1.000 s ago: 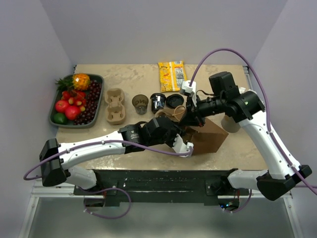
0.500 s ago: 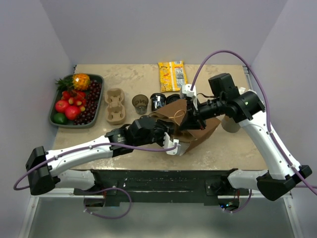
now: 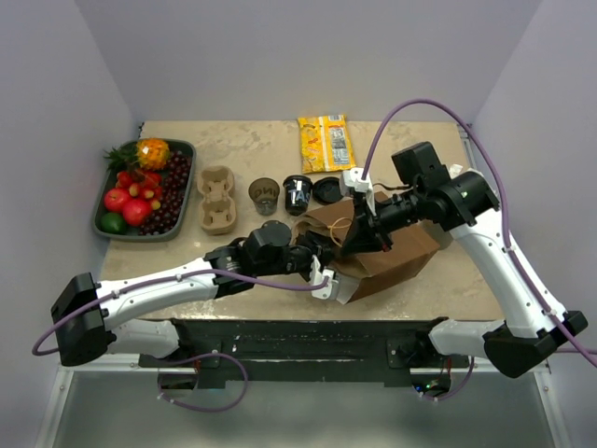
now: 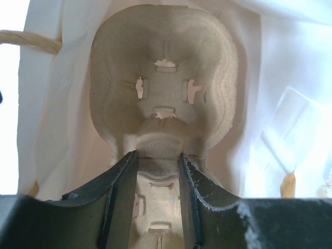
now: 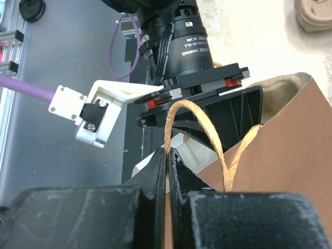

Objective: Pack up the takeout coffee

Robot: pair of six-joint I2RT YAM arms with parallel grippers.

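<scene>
Two tight grips: left claw [image 4: 157, 158] on cup carrier [image 4: 163, 93] inside paper bag [image 3: 403, 254], right claw [image 5: 167, 153] on bag handle [image 5: 181, 103].

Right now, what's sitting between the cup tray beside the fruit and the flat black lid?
Seen from overhead: a see-through brownish cup, then a small dark container nearer the lid.

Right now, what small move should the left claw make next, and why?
Probably push the left claw slightly deeper: it grips the cup carrier just inside the mouth of the paper bag, while the right claw holds the handle.
</scene>
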